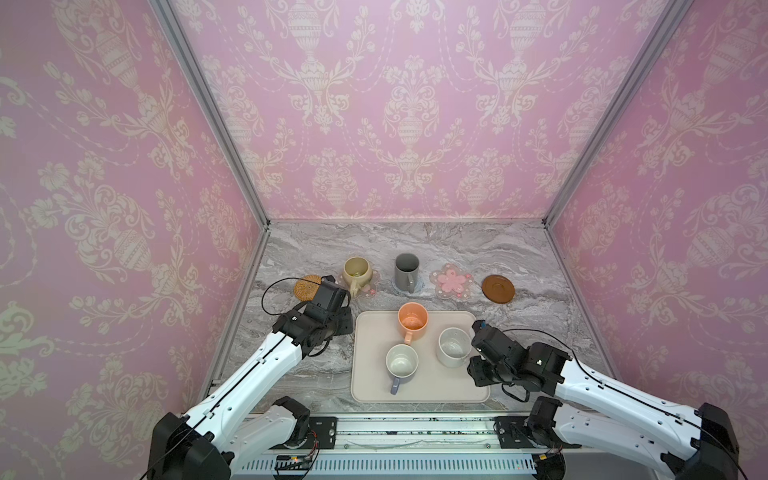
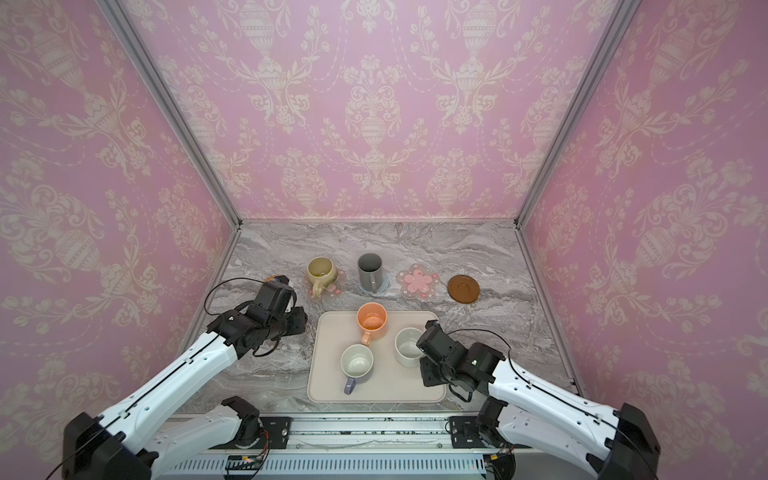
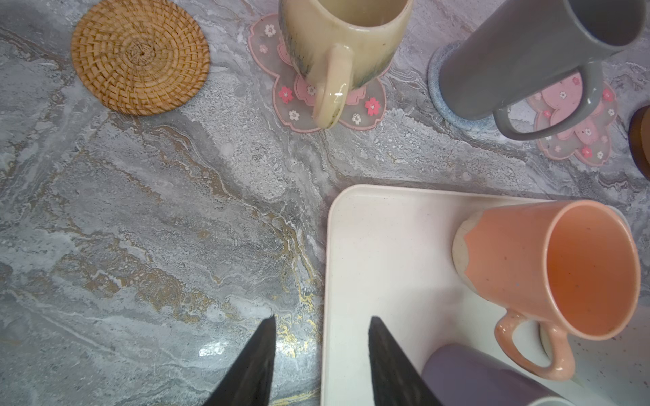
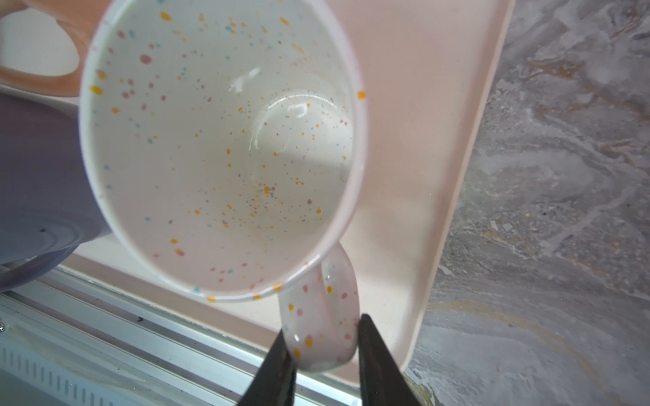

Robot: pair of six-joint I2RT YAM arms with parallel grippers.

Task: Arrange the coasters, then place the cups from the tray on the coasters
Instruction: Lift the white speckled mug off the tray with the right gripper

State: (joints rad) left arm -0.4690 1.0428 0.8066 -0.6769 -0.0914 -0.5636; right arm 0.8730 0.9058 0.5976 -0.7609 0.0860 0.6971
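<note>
Grey marble tabletop (image 1: 457,249), pink wallpaper walls (image 1: 415,124). Right gripper (image 4: 323,323) part open at speckled white mug's handle, at right side of tray (image 1: 436,386). Left gripper (image 3: 322,318) parted, empty, by tray's far-left corner. Peach mug (image 1: 412,318), lavender mug (image 1: 401,361) on tray.

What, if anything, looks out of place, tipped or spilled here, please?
Nothing stands out. The yellow mug on its flower coaster and the grey mug on its blue coaster stand upright; the peach mug, lavender mug and speckled mug stand upright on the tray. Nothing looks spilled or broken.
</note>
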